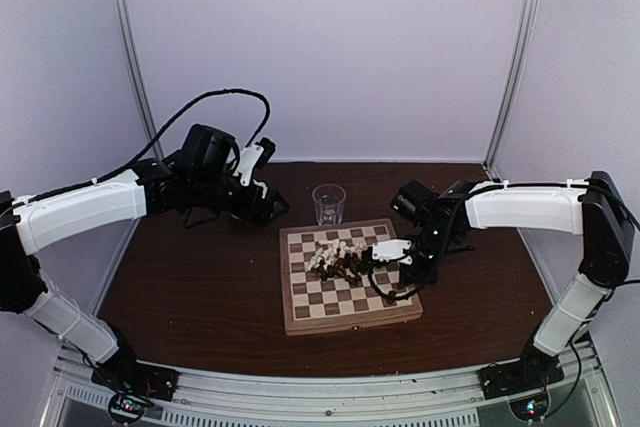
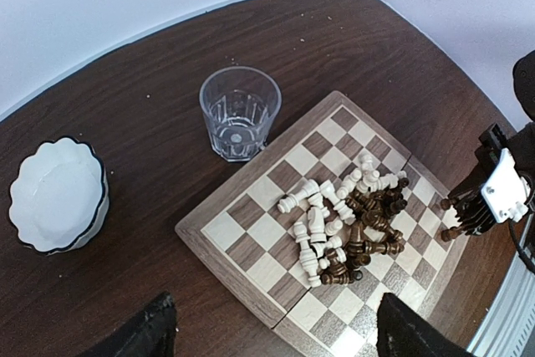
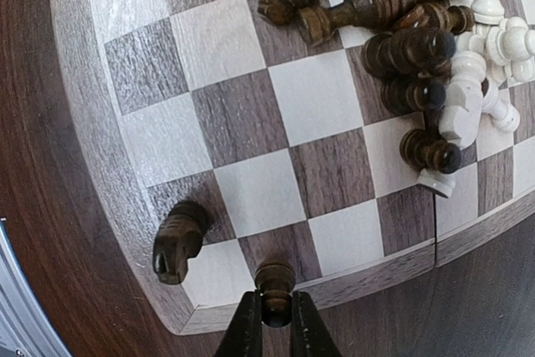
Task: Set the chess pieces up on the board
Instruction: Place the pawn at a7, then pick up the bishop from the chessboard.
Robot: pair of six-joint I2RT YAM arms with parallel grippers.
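— Which step are you on?

— Standing the dark men along the edge row. My right gripper (image 3: pixel 274 317) is closed narrow on a small round-topped dark piece (image 3: pixel 274 288). I hold it upright over the outermost row of the board (image 3: pixel 71 123), close against the rim. Nearer the corner a dark knight (image 3: pixel 178 242) stands on its own, apart from my fingers.

— Is the piece down yet?

— I cannot tell. From above it looks very low, but whether its base touches the square is hidden.

— And the rest of the set?

— Nearly all of it remains. The heap (image 2: pixel 351 223) of cream and dark pieces lies in the middle of the board, most of them on their sides and touching one another.

— Your other hand?

— My left gripper (image 2: pixel 276 336) hangs above the table (image 2: pixel 125 73) beside the board, fingers spread wide and holding nothing. A glass (image 2: pixel 240 112) stands just beside the rim, and a white bowl (image 2: pixel 57 194) sits further off.

— What does the next move need?

— As I judge it, I should settle this piece square on its spot. Then I part my fingers only enough to free it and rise straight up, so that neither it nor the knight tips. After that I go to the heap, taking a piece at its edge rather than digging into the tangle.
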